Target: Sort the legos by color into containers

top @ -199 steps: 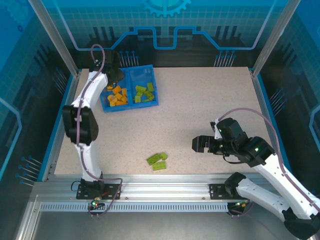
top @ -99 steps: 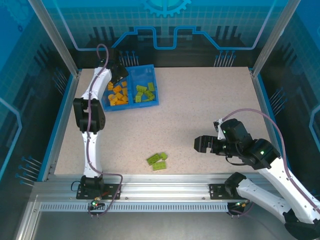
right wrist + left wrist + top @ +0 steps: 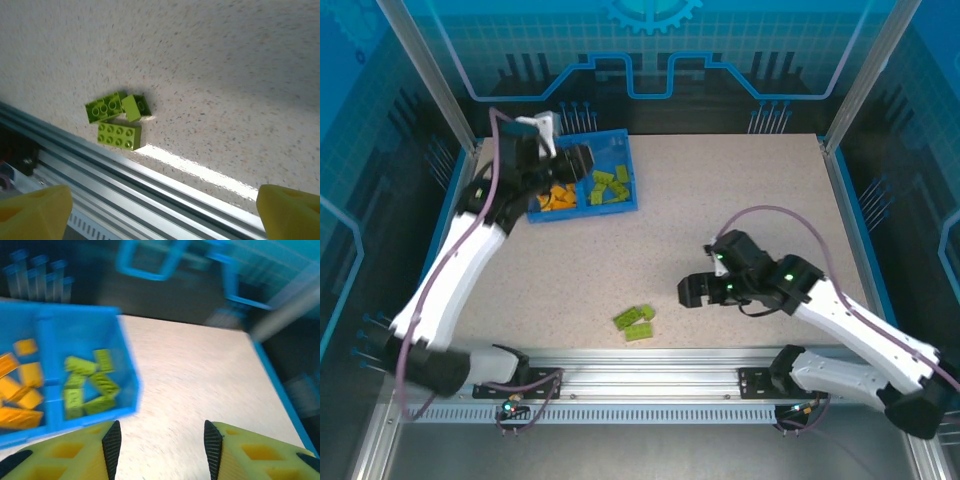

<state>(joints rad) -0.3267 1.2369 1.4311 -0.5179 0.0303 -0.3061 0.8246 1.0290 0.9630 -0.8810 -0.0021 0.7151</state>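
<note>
The right hand [image 3: 690, 292] stands spread wide, its yellow moulded fingers [image 3: 35, 212] far apart at the lower corners of the wrist view, with nothing between them. The items for the coming move, three loose lime green studded plastic bricks [image 3: 117, 122], lie on the speckled beige surface [image 3: 750, 200] near its front edge. They are to the robot's left of this hand and slightly nearer the bases, close beside the ribbed aluminium rail [image 3: 150, 185]. The nearest is a two-by-four brick, studs up, its long axis nearly parallel to the rail. The other two lie just behind it and touch one another, one apparently tilted. The right hand is clearly the nearer, so the pick is judged to fall to it, fingers set across a brick's short width. The left hand [image 3: 575, 160] hovers at the shallow blue plastic tray [image 3: 85, 330] in the far left corner, well apart from the loose bricks, its black-padded fingers [image 3: 112, 445] parted around an empty gap. The tray's left compartment holds glossy orange bricks [image 3: 558, 197], the right one sorted lime green bricks [image 3: 610, 185]. By colour, the loose three belong in the right compartment.
</note>
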